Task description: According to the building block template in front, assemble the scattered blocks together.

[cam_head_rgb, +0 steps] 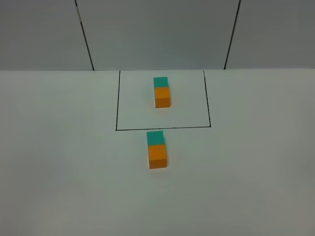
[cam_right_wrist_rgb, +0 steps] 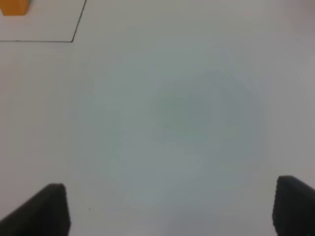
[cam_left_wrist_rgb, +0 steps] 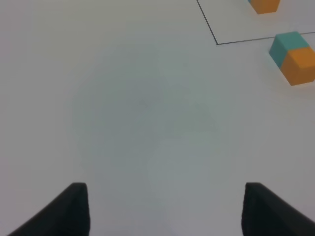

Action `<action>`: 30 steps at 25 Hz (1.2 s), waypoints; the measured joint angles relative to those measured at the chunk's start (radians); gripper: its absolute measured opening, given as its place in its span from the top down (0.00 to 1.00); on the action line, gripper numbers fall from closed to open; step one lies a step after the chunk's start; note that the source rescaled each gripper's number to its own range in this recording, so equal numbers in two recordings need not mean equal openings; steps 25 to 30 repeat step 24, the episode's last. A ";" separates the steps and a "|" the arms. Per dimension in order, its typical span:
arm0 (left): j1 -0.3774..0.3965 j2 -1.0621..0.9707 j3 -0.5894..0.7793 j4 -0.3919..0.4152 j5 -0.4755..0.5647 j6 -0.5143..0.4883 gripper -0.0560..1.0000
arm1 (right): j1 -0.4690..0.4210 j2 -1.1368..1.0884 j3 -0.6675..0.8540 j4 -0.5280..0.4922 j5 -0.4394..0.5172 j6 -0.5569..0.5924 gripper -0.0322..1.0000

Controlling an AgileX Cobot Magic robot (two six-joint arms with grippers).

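Observation:
The template, a teal cube (cam_head_rgb: 160,82) joined to an orange cube (cam_head_rgb: 162,96), sits inside the black drawn rectangle (cam_head_rgb: 162,129) at the back of the white table. Just in front of the rectangle the unframed teal cube (cam_head_rgb: 155,137) and orange cube (cam_head_rgb: 157,156) touch in a line, teal farther back. This pair shows in the left wrist view (cam_left_wrist_rgb: 294,58). My left gripper (cam_left_wrist_rgb: 165,209) is open and empty, well away from the blocks. My right gripper (cam_right_wrist_rgb: 170,209) is open and empty over bare table. Neither arm shows in the exterior high view.
The white table (cam_head_rgb: 59,172) ends at a grey panelled wall (cam_head_rgb: 157,29) behind the rectangle. The rectangle's corner shows in the right wrist view (cam_right_wrist_rgb: 73,40), with a bit of the template's orange cube (cam_right_wrist_rgb: 14,7).

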 joint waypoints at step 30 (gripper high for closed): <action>0.000 0.000 0.000 0.000 0.000 0.000 0.51 | 0.000 0.000 0.000 0.000 0.000 0.000 0.29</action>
